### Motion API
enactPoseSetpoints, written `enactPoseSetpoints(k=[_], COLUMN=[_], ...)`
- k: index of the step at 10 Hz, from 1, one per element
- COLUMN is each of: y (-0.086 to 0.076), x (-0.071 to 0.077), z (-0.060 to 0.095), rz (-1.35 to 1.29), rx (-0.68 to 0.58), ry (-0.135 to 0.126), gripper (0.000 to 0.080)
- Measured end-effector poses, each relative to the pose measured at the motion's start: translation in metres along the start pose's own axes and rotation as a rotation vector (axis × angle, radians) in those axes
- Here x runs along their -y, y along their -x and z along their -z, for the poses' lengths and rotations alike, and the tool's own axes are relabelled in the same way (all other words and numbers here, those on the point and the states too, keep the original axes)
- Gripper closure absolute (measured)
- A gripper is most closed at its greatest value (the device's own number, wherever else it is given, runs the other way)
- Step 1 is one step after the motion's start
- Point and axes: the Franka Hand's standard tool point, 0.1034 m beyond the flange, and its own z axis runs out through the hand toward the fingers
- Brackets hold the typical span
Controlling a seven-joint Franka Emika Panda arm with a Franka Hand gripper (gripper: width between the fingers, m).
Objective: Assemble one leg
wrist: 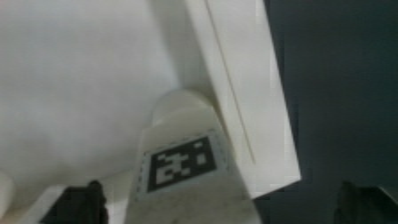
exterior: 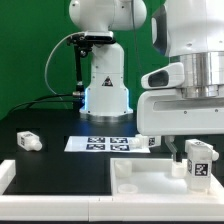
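Note:
The leg (exterior: 198, 160) is a small white peg with a square tag. It stands upright at the near corner of the wide white panel (exterior: 140, 182), on the exterior view's right. My gripper (exterior: 196, 148) hangs straight over it. In the wrist view the leg (wrist: 183, 165) rises between my two dark fingertips (wrist: 80, 205), with the panel's raised rim (wrist: 240, 100) beside it. A strip of panel shows between each fingertip and the leg, so the jaws stand open around it without touching.
A second leg (exterior: 28, 142) lies on the black table at the exterior view's left. Another (exterior: 150, 142) lies by the marker board (exterior: 100, 144). The arm's white base (exterior: 105, 85) stands behind, before a green backdrop.

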Motion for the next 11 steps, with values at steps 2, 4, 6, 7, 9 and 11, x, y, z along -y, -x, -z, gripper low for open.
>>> enactPoseSetpoints(k=[2, 4, 6, 7, 9, 11], y=[0.0009, 0.0007, -0.0005, -0.0013, -0.0014, 0.0014], x=[-0.0002, -0.0044, -0.0059, -0.0072, -0.0082, -0.0042], z=[-0.0011, -0.0020, -0.0015, -0.0014, -0.0028, -0.0043], rz=[-0.014, -0.062, -0.326, -0.441, -0.847, -1.083], rx=[-0.001, 0.001, -0.003, -0.001, 0.032, 0.053], ry=[0.001, 0.006, 0.008, 0.001, -0.044, -0.057], gripper=[0.0266, 0.0506, 0.0506, 0.0508, 0.0508, 0.0508])
